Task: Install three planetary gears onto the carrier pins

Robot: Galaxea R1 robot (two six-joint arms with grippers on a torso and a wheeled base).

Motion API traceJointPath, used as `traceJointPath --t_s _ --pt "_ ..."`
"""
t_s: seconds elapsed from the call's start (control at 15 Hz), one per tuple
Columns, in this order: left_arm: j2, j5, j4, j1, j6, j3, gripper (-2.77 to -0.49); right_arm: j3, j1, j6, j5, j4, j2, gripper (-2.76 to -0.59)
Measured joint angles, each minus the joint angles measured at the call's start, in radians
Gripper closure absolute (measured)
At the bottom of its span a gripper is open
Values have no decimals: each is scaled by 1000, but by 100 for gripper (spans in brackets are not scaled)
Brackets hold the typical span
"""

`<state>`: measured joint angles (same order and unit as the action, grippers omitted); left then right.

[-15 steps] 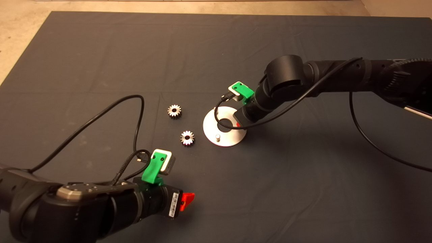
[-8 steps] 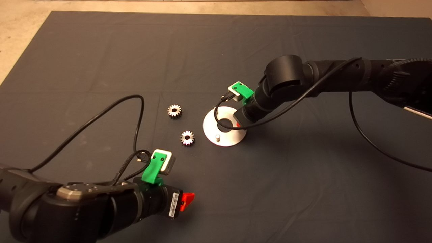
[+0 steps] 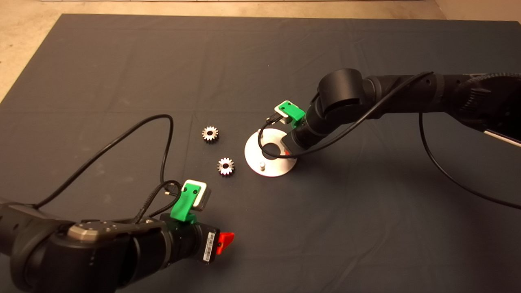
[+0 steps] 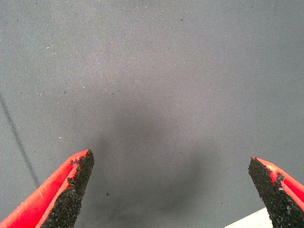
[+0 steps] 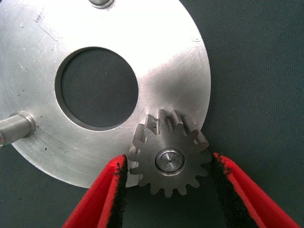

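The shiny carrier disc [image 3: 277, 168] lies mid-mat. One planetary gear [image 5: 170, 159] sits on a carrier pin at the disc's rim [image 5: 42, 52], with the pin's top showing in its bore. My right gripper [image 5: 169, 164] is low over that spot [image 3: 287, 152]. It is open, with a pad just off the teeth on each side. Two bare pins [image 5: 16, 126] [image 5: 102, 3] stand on the disc; one shows in the head view [image 3: 262, 165]. Two more gears [image 3: 210, 134] [image 3: 225, 166] lie flat on the mat left of the disc. My left gripper [image 3: 225, 239] is parked at the lower left, open and empty [image 4: 170, 164].
The left arm's black cable [image 3: 134, 130] loops over the mat left of the loose gears. The right arm's cable [image 3: 268, 152] hangs across the disc's centre hole. Bare floor [image 3: 24, 36] lies past the mat's far left edge.
The right arm has shifted very slightly over the disc. The two loose gears, the disc and the left arm have not moved.
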<state>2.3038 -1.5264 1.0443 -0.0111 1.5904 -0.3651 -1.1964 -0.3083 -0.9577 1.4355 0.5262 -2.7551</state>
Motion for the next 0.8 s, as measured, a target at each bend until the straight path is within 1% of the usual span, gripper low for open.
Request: traceJointPath --t_s 0.2,0.27,0.33,0.53,0.67,0.73,0.8 --pt "0 0 0 0 0 0 -235 -5 0 0 0 0 -1 -148" --pt "0 0 0 0 0 0 -235 -6 0 0 0 0 -1 -148" --pt "0 0 0 0 0 0 -235 -9 0 0 0 0 -1 -155" --pt "0 0 1 0 0 0 -235 -12 1 0 0 0 -1 -162" --pt "0 0 1 0 0 0 -235 -12 0 0 0 0 -1 -177" --pt "0 0 1 0 0 0 -235 -12 0 0 0 0 -1 -178" --pt "0 0 1 0 0 0 -235 -12 0 0 0 0 -1 -187"
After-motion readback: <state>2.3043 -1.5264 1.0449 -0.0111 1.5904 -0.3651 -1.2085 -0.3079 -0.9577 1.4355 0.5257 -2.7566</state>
